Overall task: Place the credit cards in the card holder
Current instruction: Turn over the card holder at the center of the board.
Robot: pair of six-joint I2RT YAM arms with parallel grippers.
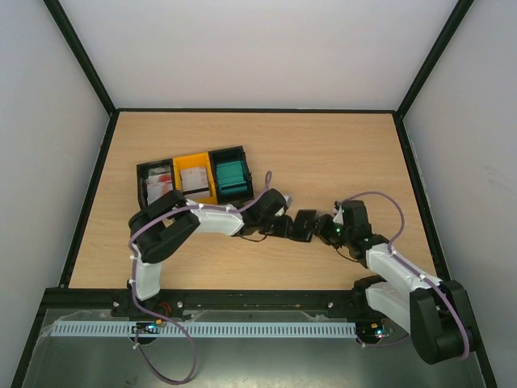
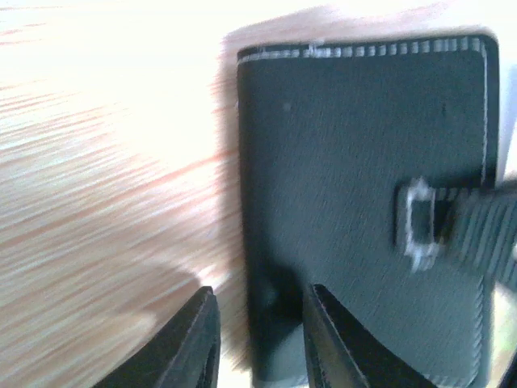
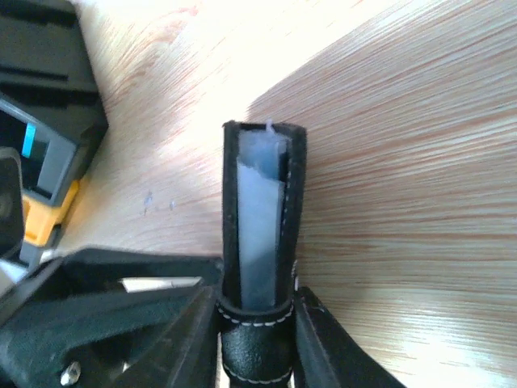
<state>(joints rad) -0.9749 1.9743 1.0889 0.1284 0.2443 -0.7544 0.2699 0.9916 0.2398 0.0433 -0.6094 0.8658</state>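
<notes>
Card holder point(image 3: 257, 242) extends lengthwise out from the clamping right claw point(image 3: 255, 303).

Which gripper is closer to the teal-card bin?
Left. The left gripper is just right of the black bin, toward the bases; the right gripper, clamping the card holder, sits farther right.

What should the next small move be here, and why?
Probably have the left fingers work the snap tab loose. The right fingers pinch the card holder edge-on, and the tab looks fastened across its face. The credit cards sit in the bins, so nothing can go in until it opens.
</notes>
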